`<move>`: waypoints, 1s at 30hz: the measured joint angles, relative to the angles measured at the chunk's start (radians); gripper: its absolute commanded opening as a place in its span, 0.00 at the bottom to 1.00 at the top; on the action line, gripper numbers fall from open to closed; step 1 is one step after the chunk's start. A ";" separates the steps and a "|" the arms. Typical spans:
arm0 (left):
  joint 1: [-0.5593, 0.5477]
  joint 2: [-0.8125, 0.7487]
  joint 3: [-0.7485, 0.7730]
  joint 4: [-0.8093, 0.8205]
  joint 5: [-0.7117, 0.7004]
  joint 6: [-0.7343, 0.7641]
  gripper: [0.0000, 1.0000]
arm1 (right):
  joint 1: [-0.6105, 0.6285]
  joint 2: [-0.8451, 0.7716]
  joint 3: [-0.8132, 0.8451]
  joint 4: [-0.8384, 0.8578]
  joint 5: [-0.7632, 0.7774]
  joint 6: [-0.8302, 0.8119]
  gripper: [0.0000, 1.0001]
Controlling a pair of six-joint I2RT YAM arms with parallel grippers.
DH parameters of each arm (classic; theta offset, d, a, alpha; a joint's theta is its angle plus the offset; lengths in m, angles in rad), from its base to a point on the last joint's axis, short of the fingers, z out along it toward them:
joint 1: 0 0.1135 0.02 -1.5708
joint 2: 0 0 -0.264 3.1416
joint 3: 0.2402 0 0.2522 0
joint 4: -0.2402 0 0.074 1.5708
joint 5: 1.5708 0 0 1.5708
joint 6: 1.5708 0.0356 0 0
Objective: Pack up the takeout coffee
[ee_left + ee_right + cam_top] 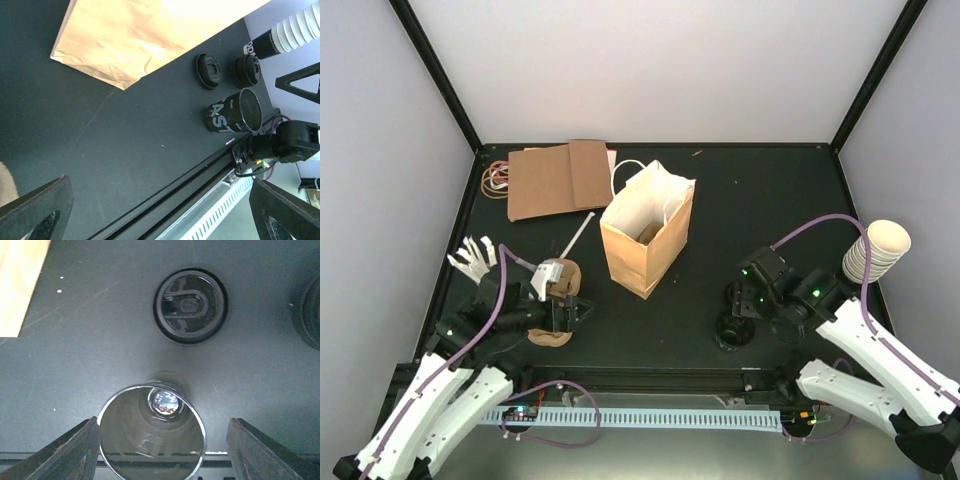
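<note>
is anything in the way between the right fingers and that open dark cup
Nothing visible: the open dark cup stands between the right fingers, a gap showing at one finger. The black lid lies beyond it, apart.

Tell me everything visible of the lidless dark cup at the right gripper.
The dark cup stands upright, lidless, on the black table near its front edge: thin bright rim, glossy dark inside, white lettering outside. The right gripper straddles it, jaws open, one finger close by the rim. A black lid lies apart.
</note>
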 measured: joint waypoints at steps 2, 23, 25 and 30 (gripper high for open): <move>-0.012 0.008 -0.002 0.017 0.007 -0.005 0.99 | 0.000 -0.013 -0.002 -0.025 0.005 0.017 0.71; -0.058 0.077 0.017 0.104 -0.158 -0.031 0.99 | 0.000 -0.080 -0.144 -0.038 -0.090 0.018 0.63; -0.058 0.088 0.026 0.108 -0.169 -0.038 0.99 | 0.000 -0.076 -0.150 -0.029 -0.095 0.017 0.63; -0.055 0.132 0.040 0.124 -0.195 -0.058 0.99 | 0.000 -0.066 -0.161 -0.012 -0.113 0.014 0.63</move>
